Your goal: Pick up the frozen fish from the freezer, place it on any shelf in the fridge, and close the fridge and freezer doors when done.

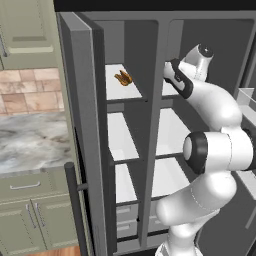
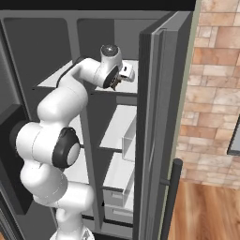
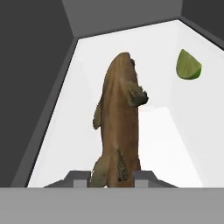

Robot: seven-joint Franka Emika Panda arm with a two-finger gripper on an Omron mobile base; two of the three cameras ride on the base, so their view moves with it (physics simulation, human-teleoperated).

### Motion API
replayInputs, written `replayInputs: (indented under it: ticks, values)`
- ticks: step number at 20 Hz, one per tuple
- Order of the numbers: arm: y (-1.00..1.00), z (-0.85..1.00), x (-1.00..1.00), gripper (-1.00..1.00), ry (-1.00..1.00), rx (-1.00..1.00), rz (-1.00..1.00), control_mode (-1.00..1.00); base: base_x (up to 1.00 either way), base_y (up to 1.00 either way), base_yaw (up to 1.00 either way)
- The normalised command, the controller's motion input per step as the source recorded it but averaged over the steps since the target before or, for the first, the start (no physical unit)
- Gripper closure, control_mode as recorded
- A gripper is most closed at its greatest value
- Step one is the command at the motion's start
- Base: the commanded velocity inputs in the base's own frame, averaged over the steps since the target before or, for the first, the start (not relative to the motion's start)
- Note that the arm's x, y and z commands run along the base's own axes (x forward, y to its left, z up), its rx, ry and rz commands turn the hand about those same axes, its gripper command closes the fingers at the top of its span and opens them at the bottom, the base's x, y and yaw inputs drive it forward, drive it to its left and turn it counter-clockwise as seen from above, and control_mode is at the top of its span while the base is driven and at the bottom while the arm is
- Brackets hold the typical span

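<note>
- Far left in the left base view: pale green cabinets [image 1: 27,30], a brick backsplash and a marbled counter [image 1: 32,142]. Nothing going on there.
- Next over, the freezer door [image 1: 85,135] hangs wide open, with its dark bar handle [image 1: 75,200] sticking out low down.
- On the top shelf of the left column there's a small brown-orange thing [image 1: 123,78] lying on the white shelf. Too small to say what it is.
- The arm reaches up into the right-hand column of the open unit, with the hand at top-shelf level. From the right base view the gripper [image 2: 123,78] is just over the top shelf [image 2: 129,86], tucked behind the edge of the fridge door [image 2: 159,126].
- Hand view is the good one: the frozen fish [image 3: 119,122] sits right between the two finger tips [image 3: 78,178], its tail end pinched between them, so the claw is closed on it. The body stretches away over the white shelf floor.
- Right of the fish, a green lime wedge [image 3: 188,65] sits near the white side wall, well apart from it.
- Far right in the right base view: brick wall and wood floor [image 2: 206,211].
</note>
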Motion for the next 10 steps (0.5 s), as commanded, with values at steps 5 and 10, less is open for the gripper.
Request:
replayInputs:
  ticks: [5, 10]
  values:
    - [0.00, -0.34, 0.30, -1.00, 0.02, 0.00, 0.03, -1.00, 0.00, 0.00, 0.00]
    - [0.00, -0.19, 0.02, -1.00, 0.00, 0.00, 0.04, -1.00, 0.00, 0.00, 0.00]
